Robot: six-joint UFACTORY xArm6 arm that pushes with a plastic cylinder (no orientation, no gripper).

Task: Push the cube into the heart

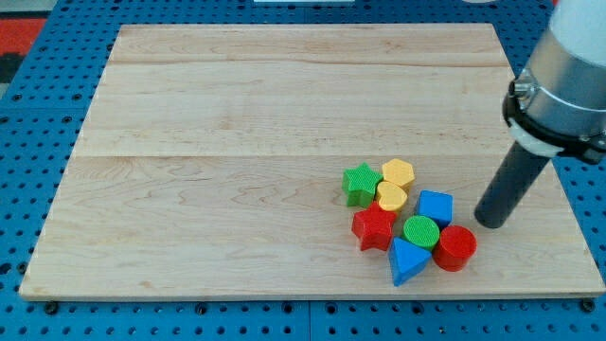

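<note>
The blue cube (435, 206) sits on the right side of a tight cluster of blocks on the wooden board (237, 142). A yellow block (391, 197), which looks heart-shaped, lies just to the view's left of the cube. A second yellow block (398, 173), roughly hexagonal, sits just above it. My tip (491, 222) rests on the board to the view's right of the cube, with a small gap between them. It touches no block.
The cluster also holds a green star (361, 183), a red star (374, 227), a green cylinder (420, 231), a red cylinder (455, 247) and a blue triangular block (407, 260). The board's right edge is close to my tip.
</note>
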